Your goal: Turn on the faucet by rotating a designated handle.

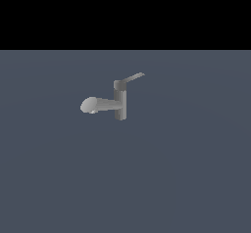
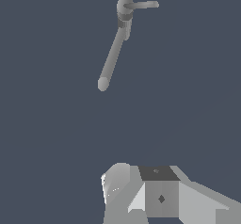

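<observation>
The faucet [image 1: 120, 102] is a small matte grey tap standing on the dark floor, in the middle of the exterior view. Its rounded-end spout [image 1: 93, 104] points toward the exterior view's left. The handle [image 1: 133, 77] is a thin light grey lever that rises from the darker top cap toward the exterior view's right. The wrist view looks down on the faucet [image 2: 124, 16], with its handle [image 2: 143, 4] and long spout [image 2: 112, 58]. My gripper [image 2: 141, 180] shows only in part at that picture's edge, well apart from the faucet. No gap between the fingers is clear. The gripper is out of the exterior view.
The faucet stands on a flat blue-grey floor [image 1: 186, 178] that reaches all around it. A black band fills the top of the exterior view. No other objects show.
</observation>
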You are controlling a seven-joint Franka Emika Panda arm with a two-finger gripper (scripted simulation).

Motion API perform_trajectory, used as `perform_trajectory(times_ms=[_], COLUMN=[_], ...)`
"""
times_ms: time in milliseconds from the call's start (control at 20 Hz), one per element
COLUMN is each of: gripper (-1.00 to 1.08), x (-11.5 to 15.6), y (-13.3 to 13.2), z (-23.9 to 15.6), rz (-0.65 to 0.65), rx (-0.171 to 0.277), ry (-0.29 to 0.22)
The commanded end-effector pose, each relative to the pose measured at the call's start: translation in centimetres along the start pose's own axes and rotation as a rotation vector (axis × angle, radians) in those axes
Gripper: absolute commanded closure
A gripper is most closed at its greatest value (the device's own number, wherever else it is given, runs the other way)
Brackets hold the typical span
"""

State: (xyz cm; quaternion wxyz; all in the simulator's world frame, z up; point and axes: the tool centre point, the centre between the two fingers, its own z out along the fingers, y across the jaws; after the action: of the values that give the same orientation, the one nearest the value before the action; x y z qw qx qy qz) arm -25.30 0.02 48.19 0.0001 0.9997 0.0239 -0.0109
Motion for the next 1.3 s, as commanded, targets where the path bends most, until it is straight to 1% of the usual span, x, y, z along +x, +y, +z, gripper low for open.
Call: perform_trajectory(times_ms=[0,400,750,1000,1250], gripper=[1.08,1.08,1.08,1.08,1.08], x=[0.0,-0.3,0.0,1.0,2.8], y=[0.0,0.8,0.8,0.9,1.0], z=[0.0,0.0,0.0,0.1,0.3], rz=[0.0,0.015,0.025,0.065,0.137], rx=[0.0,-0.006,-0.005,0.004,0.018], ry=[0.0,0.001,0.001,0.001,0.001])
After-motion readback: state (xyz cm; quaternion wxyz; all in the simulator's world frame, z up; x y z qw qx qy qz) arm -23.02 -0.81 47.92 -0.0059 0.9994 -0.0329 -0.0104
